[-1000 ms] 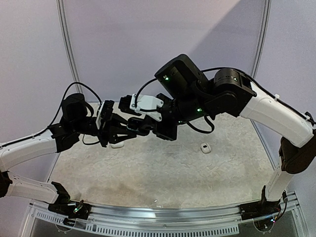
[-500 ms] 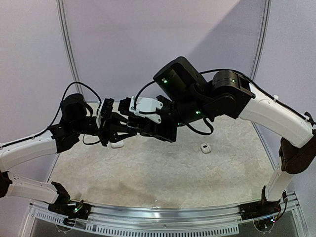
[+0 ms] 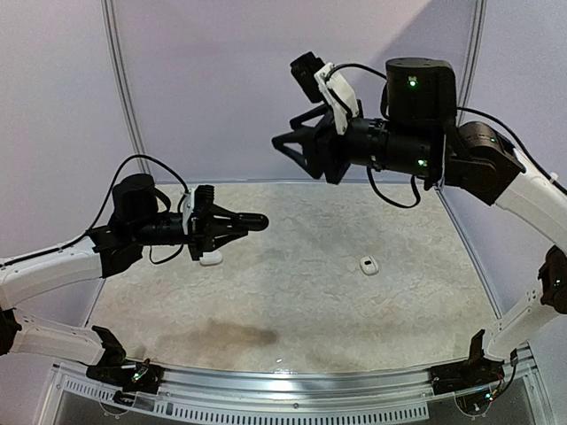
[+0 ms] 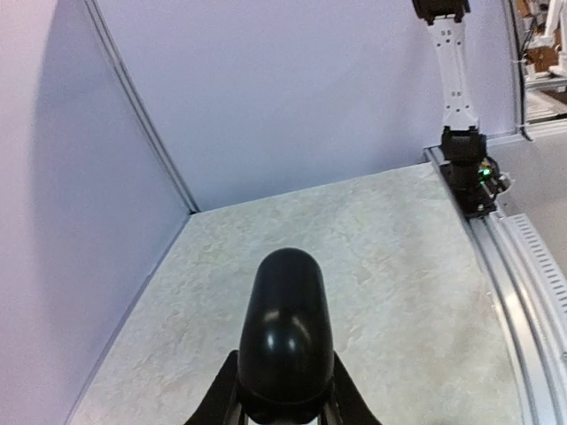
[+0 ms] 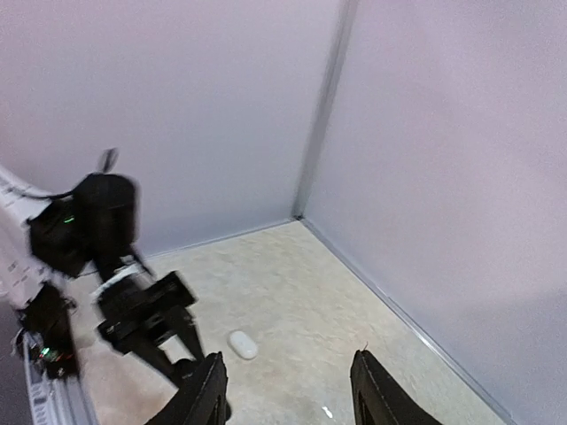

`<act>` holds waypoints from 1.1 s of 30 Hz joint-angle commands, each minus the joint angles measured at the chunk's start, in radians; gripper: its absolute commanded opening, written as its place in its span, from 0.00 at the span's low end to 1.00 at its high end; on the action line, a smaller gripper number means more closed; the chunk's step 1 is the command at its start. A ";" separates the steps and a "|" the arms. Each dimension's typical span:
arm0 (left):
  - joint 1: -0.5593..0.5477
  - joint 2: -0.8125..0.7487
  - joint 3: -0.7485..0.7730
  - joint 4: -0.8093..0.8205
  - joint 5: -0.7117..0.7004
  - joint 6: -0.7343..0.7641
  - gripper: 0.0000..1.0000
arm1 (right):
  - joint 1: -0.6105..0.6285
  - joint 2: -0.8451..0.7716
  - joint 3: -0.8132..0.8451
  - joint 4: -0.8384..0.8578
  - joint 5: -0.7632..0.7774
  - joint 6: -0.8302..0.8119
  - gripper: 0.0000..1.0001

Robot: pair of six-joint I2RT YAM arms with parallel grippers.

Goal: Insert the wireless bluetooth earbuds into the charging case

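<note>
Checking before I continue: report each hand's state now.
Left hand: closed on the black case.
Right hand: open, empty.

No text, label, brand, number or sign is showing legibly in any view. The black case [image 4: 288, 328] is showing only a plain glossy shell. The white case [image 3: 210, 259] and the small white piece [image 3: 368, 265] lying on the table [image 3: 310, 310] are appearing too small for any marking on them to be made out.
</note>
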 commanded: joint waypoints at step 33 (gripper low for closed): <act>0.171 0.687 0.769 -1.304 -0.069 -0.215 0.00 | -0.424 -0.060 -0.630 -0.141 0.277 0.830 0.99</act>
